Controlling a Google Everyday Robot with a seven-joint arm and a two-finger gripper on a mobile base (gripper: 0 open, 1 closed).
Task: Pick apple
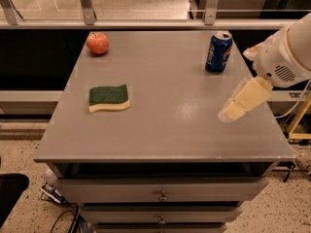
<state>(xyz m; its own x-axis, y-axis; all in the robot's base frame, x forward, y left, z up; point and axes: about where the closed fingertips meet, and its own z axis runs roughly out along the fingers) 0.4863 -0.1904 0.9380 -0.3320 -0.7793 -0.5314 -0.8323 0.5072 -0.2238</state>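
The apple [97,42] is small, round and red-orange. It sits at the far left corner of the grey table [165,130]. My gripper [233,111] hangs from the white arm at the right side. It is above the table's right part, far from the apple. It holds nothing that I can see.
A blue soda can [218,52] stands at the far right of the table, just behind the arm. A green and yellow sponge [109,98] lies at the left middle. Drawers [160,194] are below the front edge. A railing runs behind the table.
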